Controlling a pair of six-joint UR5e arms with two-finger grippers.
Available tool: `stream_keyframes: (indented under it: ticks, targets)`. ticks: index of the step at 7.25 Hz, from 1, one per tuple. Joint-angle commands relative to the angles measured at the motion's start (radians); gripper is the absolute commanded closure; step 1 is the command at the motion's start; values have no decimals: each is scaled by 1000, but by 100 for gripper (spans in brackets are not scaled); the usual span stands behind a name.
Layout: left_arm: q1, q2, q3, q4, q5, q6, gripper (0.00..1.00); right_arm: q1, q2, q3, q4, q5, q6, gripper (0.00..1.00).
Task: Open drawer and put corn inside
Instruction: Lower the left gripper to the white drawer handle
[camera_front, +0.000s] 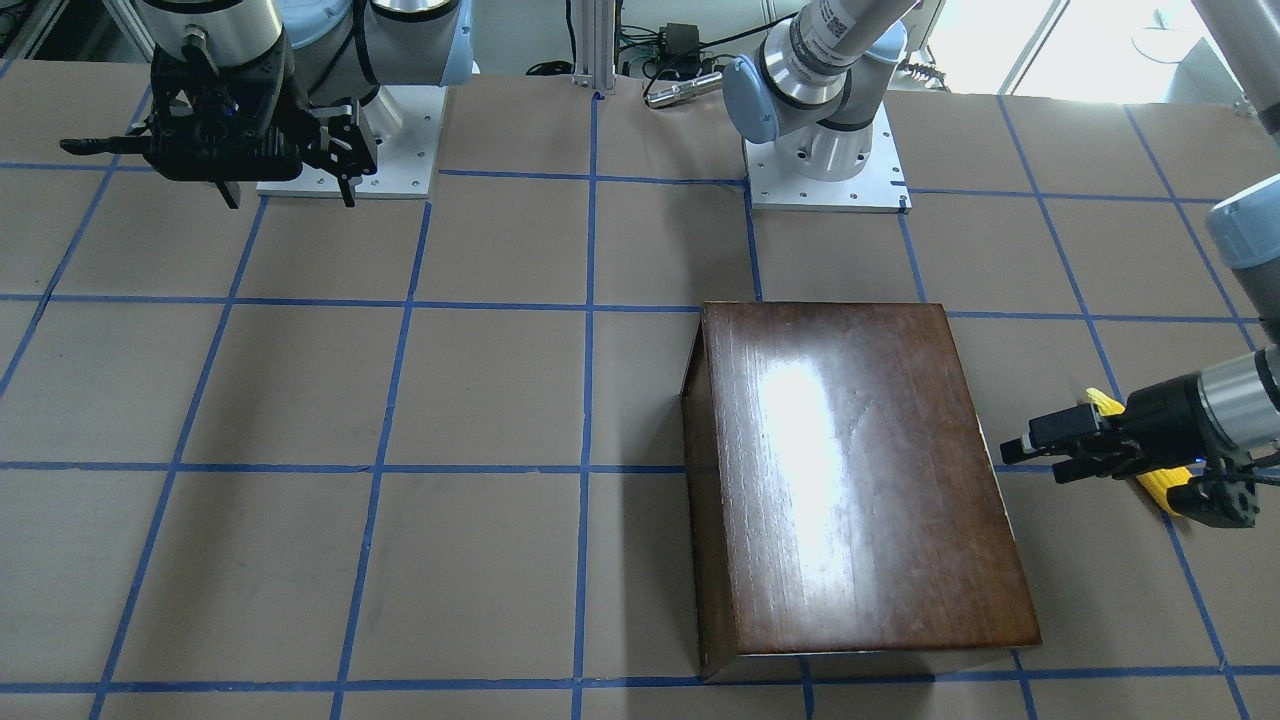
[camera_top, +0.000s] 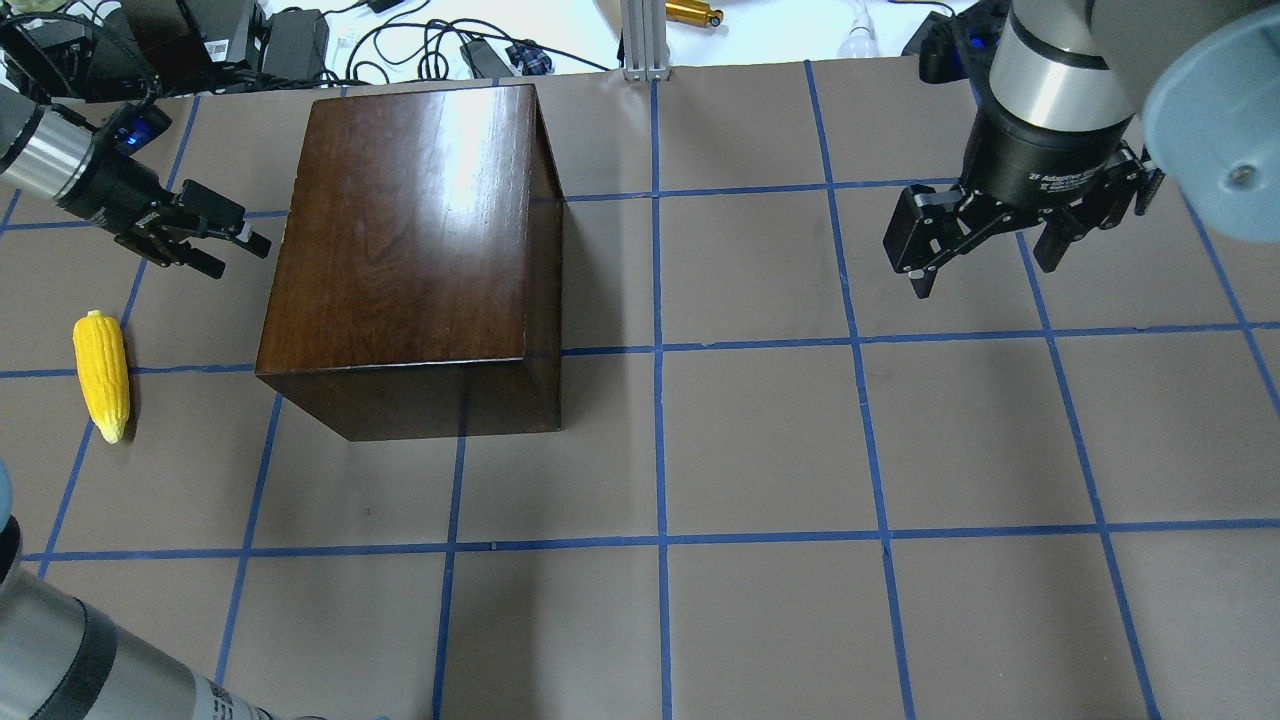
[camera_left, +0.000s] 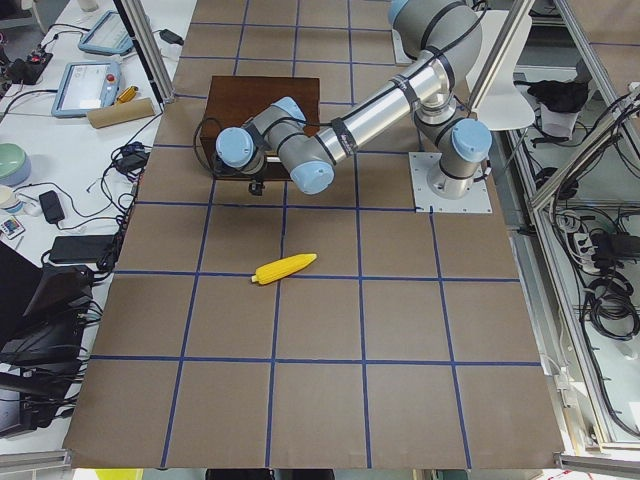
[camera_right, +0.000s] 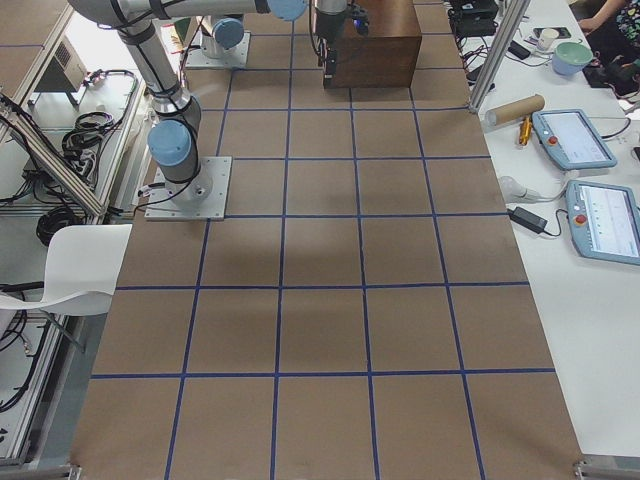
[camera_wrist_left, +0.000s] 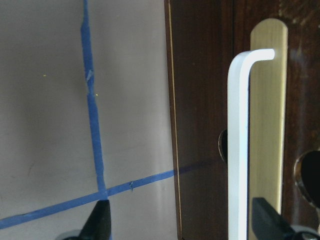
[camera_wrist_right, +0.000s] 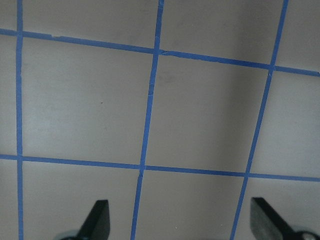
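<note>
Widely spread, the fingers (camera_wrist_left: 98, 220) of the left gripper (camera_top: 238, 256) show only as two dark tips at the bottom of the left wrist view. The drawer's white handle (camera_wrist_left: 238, 150) stands between them, further off. Whether either tip touches it cannot be told, since the handle's lower end is cut off by the frame. The handle sits on a pale wooden plate (camera_wrist_left: 270, 100) on the drawer (camera_wrist_left: 200, 125), whose dark front is visible in this view alone. From overhead and from the front that face of the wooden box (camera_top: 410, 230) is turned away. In the left side view the arm covers most of it.

The box stands near the far edge of the surface (camera_top: 760, 450), in its left half, and its glossy top throws a glare that washes out the grain. The corn (camera_top: 103, 373) lies flat close to the left edge, apart from the box and nearer the robot than the left gripper. In the front-facing view that gripper hides the cob's middle, leaving only its two yellow ends.

The right gripper (camera_top: 985, 270) hangs above bare surface toward the far right corner, its fingers (camera_wrist_right: 97, 217) also wide apart with nothing between them. Its wrist view shows only blue tape lines. In the right side view that arm is partly cut off at the top.
</note>
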Motion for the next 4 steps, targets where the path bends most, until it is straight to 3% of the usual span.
stream_keyframes:
  ticks: [1,4]
  targets:
    - [-10,-13,-3,2,0,-3,0,0,0,0,0,-1,0,0]
    - [-15,-32,-15,8,-1,-3,0,0,0,0,0,1,0,0]
